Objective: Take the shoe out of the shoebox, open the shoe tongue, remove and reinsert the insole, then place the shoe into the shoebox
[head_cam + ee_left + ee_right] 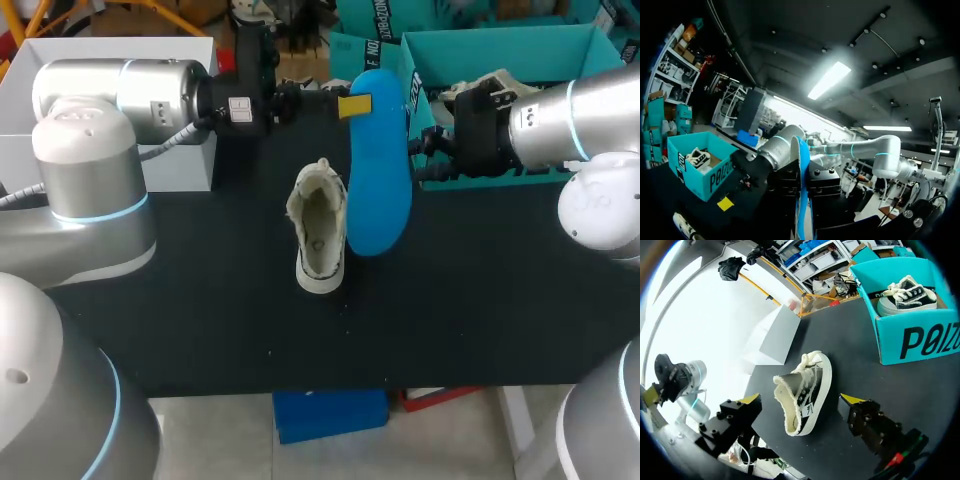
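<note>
Our left gripper is clamped on the top end of the long bright-blue foam insole, which hangs lengthwise above the black tabletop. The cream canvas high-top shoe rests on the table just beside the insole, at its 8 o'clock, with its mouth gaping. Our right gripper sits at the insole's 3 o'clock, fingers spread wide, with the shoe below and ahead of them. The teal cardboard shoebox stands at the shoe's 1 o'clock and holds a black-and-white sneaker. A plain white box stands at the shoe's 10 o'clock.
</note>
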Action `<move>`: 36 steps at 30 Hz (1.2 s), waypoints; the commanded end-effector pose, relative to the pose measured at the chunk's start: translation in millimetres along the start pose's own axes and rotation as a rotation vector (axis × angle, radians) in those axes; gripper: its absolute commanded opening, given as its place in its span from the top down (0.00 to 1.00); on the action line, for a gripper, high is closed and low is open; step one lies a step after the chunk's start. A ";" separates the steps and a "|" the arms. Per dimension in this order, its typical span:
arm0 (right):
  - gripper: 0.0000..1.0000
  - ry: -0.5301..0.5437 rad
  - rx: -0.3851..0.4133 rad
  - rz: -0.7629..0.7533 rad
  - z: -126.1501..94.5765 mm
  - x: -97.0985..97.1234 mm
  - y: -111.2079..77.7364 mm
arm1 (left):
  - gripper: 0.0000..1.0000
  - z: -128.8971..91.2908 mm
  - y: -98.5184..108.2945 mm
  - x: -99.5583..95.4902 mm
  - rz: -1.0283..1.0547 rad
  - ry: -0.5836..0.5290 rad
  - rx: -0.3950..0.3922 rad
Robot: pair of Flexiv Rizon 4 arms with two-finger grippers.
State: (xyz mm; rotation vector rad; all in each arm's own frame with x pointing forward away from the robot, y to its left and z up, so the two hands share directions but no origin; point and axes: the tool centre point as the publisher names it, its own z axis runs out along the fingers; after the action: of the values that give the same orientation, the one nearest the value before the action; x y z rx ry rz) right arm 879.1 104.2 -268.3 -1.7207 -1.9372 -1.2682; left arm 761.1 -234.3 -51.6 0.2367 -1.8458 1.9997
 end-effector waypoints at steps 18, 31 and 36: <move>0.00 0.335 -0.029 0.091 2.6 -2.7 2.3 | 1.00 1.2 0.8 -0.4 0.002 -0.003 0.002; 0.00 0.407 0.062 0.134 5.9 -1.0 3.0 | 1.00 1.2 0.8 -0.4 0.002 -0.003 0.002; 0.00 0.400 0.102 0.144 6.7 -1.4 0.8 | 1.00 1.2 0.8 -0.4 0.002 -0.003 0.002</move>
State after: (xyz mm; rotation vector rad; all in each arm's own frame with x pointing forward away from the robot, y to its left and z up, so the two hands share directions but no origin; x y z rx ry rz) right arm 876.7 107.9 -274.2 -1.4059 -1.5783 -1.3398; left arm 761.1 -234.4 -51.6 0.2365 -1.8457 1.9996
